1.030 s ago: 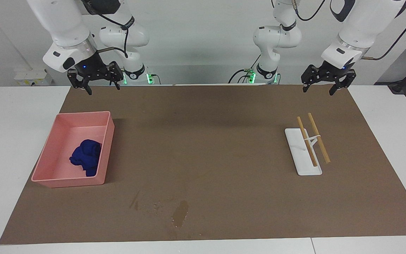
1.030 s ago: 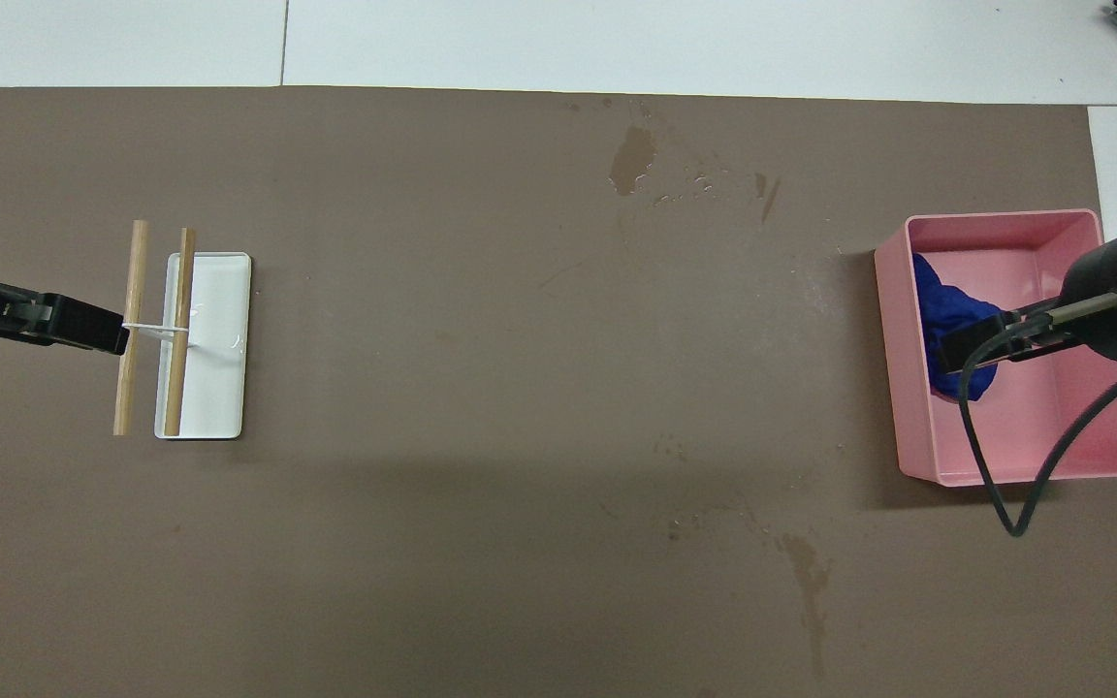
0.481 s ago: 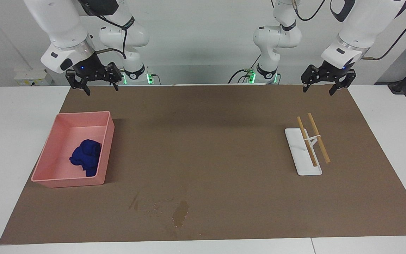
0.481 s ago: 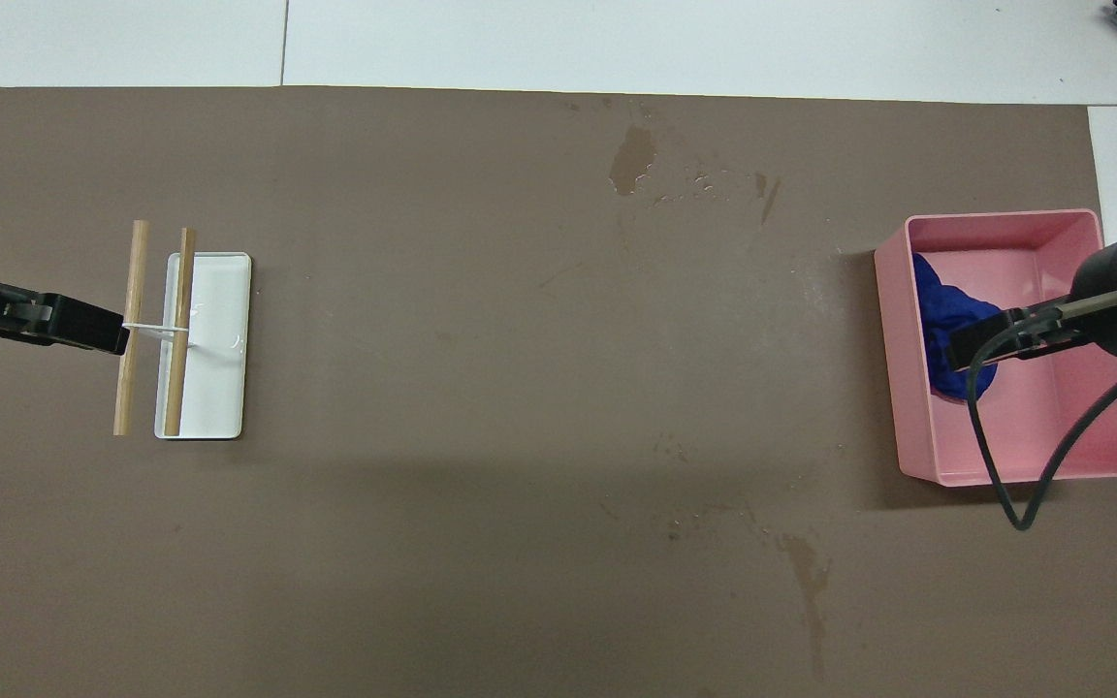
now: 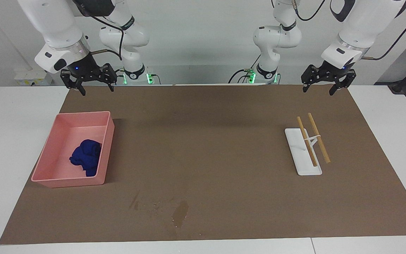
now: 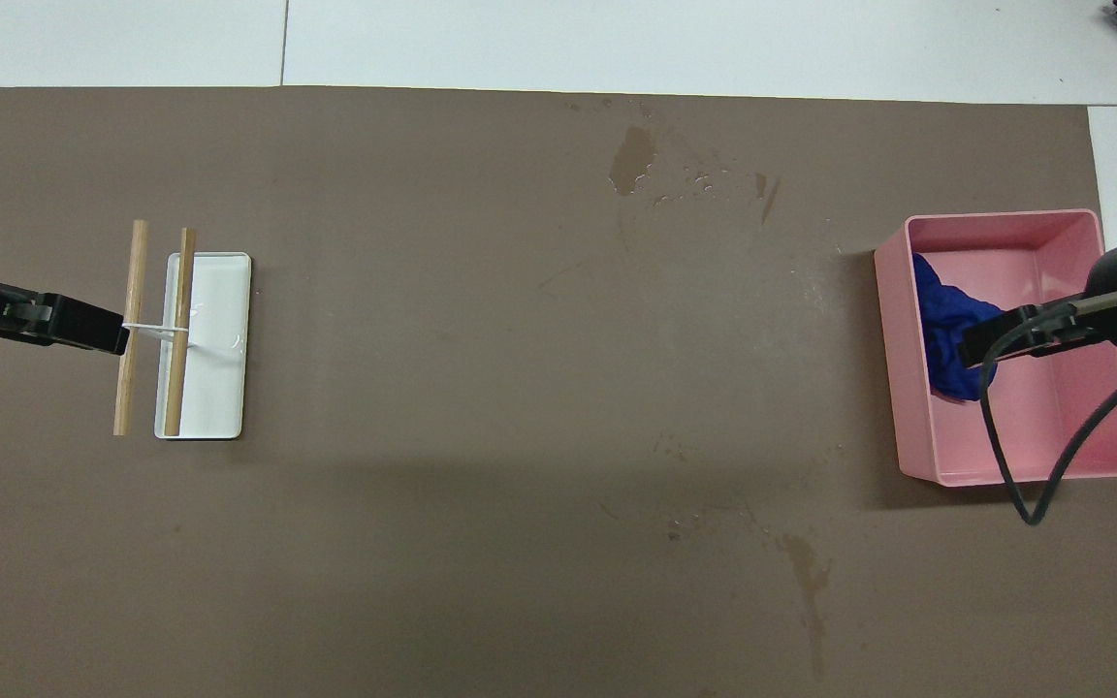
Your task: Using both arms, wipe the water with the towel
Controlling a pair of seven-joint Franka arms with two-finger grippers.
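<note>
Since a second ago, my right gripper (image 5: 86, 86) has drifted toward the table's edge at the right arm's end; nothing else has shifted. It hangs over the mat's end where the pink bin stands, fingers apart, holding nothing. My left gripper (image 5: 324, 85) waits over the mat at the left arm's end, fingers apart and empty. The bunched royal-blue towel (image 5: 86, 156) lies in the pink rectangular plastic bin (image 5: 108, 143). The water (image 5: 180, 213), a darker patch with droplets, sits on the brown mat (image 5: 206, 148) farther from the robots than the bin. A white tray with two wooden sticks (image 5: 303, 158) lies at the left arm's end.
</note>
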